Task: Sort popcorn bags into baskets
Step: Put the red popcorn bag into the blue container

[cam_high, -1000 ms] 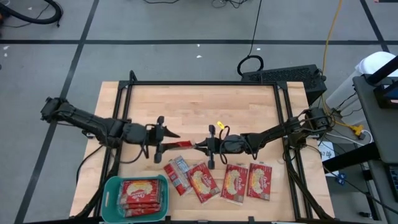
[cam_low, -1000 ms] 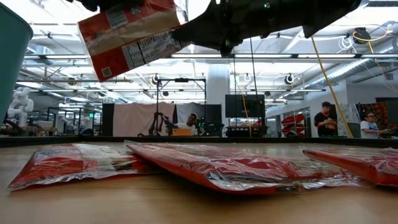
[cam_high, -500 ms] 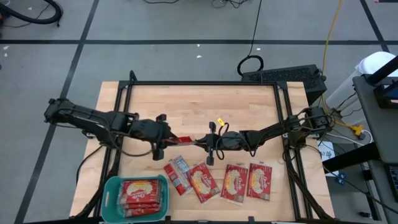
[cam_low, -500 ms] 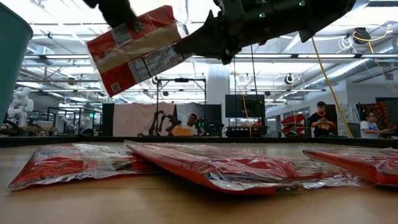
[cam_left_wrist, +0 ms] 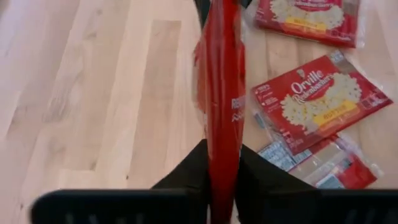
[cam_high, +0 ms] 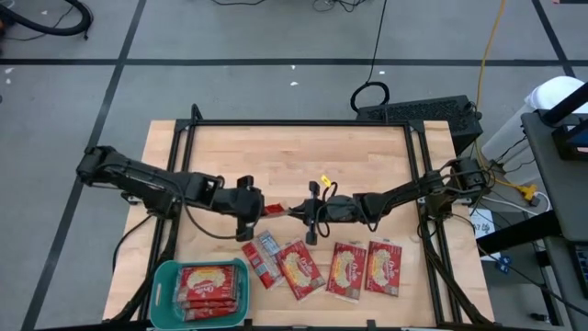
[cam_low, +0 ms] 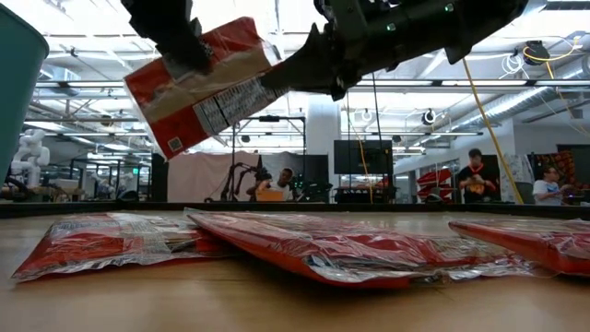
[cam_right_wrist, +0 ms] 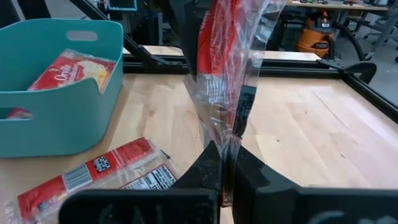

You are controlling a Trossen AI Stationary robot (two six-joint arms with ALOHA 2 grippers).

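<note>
Pale butcher-block wood forms the table [cam_high: 294, 156], framed by black rails, with grey floor tiles around it. Above its middle a flat red plastic popcorn packet [cam_low: 198, 83] hangs in the air, tilted, held at both ends. The left pincer [cam_high: 253, 204] has its two dark fingers clamped on one edge of that packet, and the right pincer [cam_high: 303, 213] is pressed together on the clear wrapper at the opposite edge. Four more red popcorn packets [cam_high: 326, 267] lie flat in a row on the table's near side, two of them overlapping. At the near left corner stands a teal rectangular plastic basket [cam_high: 165, 276] with rounded corners, already holding stacked red packets [cam_high: 209, 285]. Beyond the table, people [cam_low: 475, 175] sit at workstations in the room.
</note>
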